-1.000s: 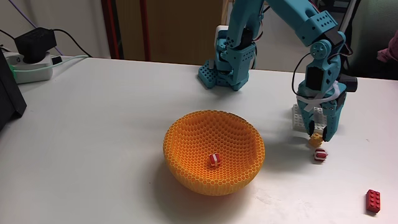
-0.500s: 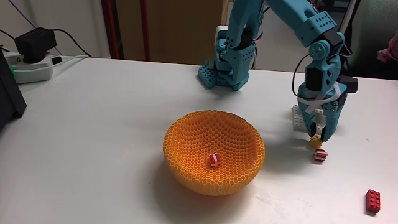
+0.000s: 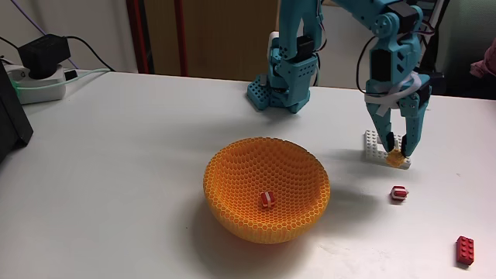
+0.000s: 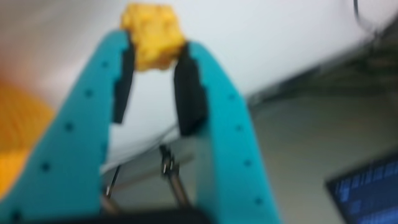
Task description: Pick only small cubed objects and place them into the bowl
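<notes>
The end effector (image 4: 152,46) is clenched on the one orange-yellow cube (image 4: 153,34), pinched between its two black-padded teal fingertips in the blurred wrist view; in the fixed view the end effector (image 3: 397,153) holds that cube (image 3: 397,159) off the tabletop (image 3: 116,170), in front of the single flat white studded plate (image 3: 375,145). Two red-and-white striped cubes are in sight: one (image 3: 398,193) lies on the tabletop below and just right of the held cube, apart from it, and the other (image 3: 266,199) sits inside the one orange honeycomb bowl (image 3: 232,174), near its bottom. The bowl stands to the left of the end effector in the fixed view. One longer red studded brick (image 3: 465,250) lies well apart near the lower right corner.
</notes>
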